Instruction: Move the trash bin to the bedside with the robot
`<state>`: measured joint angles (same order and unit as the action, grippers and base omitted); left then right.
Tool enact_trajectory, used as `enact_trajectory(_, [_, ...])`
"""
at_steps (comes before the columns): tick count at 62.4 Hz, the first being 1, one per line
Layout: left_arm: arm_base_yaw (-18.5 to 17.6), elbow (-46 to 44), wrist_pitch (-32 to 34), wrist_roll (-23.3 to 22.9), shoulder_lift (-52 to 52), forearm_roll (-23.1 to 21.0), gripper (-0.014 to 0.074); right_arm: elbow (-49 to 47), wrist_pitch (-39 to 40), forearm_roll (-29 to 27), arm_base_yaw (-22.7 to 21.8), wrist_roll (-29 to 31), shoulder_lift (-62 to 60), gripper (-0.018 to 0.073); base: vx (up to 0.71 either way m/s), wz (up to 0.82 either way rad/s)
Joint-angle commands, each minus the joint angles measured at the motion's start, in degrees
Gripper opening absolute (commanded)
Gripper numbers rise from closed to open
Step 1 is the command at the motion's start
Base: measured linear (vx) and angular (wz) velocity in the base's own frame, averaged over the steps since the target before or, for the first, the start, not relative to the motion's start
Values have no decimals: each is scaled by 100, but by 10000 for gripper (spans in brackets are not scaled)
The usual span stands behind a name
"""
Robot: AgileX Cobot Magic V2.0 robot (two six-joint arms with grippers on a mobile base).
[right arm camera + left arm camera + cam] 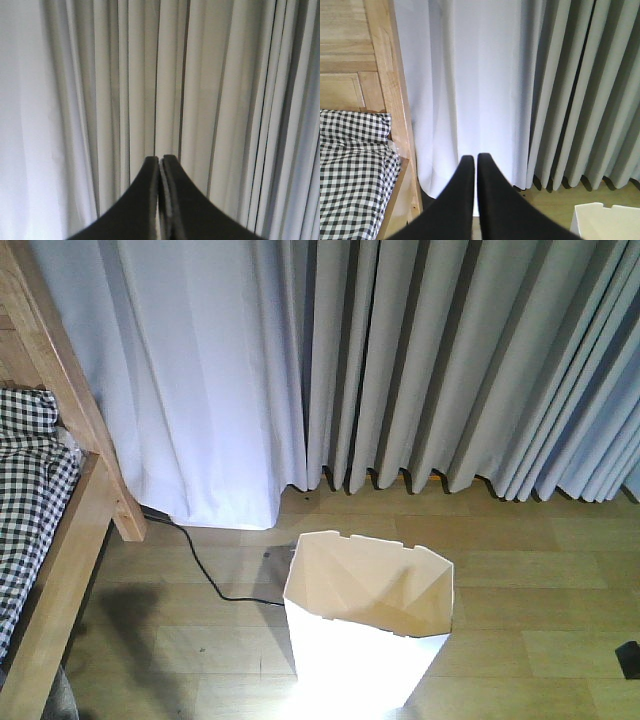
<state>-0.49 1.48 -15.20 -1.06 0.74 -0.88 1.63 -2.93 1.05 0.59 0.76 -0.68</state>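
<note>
The white trash bin (368, 625) stands upright on the wooden floor, its cream inside showing; a corner of its rim (605, 220) shows at the lower right of the left wrist view. The bed, with a light brown wooden frame (85, 455) and checked bedding (30, 490), fills the left; it appears again in the left wrist view (355, 170). My left gripper (475, 159) is shut with nothing in it, pointing at the curtain beside the bedpost. My right gripper (160, 160) is shut and empty, facing curtain folds. Neither gripper touches the bin.
Grey-white curtains (400, 360) hang across the whole back, down to the floor. A black cable (205, 575) runs over the floor from the bedpost toward the bin. A small dark object (629, 658) lies at the right edge.
</note>
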Motion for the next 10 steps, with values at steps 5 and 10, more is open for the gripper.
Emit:
enact_trajectory(5, [-34, 107, 396, -25, 82, -18, -6, 35, 390, -4, 10, 44, -63, -9, 0, 0])
enact_trajectory(10, [-34, 107, 396, -25, 82, -18, -6, 35, 390, -4, 10, 44, -63, -9, 0, 0])
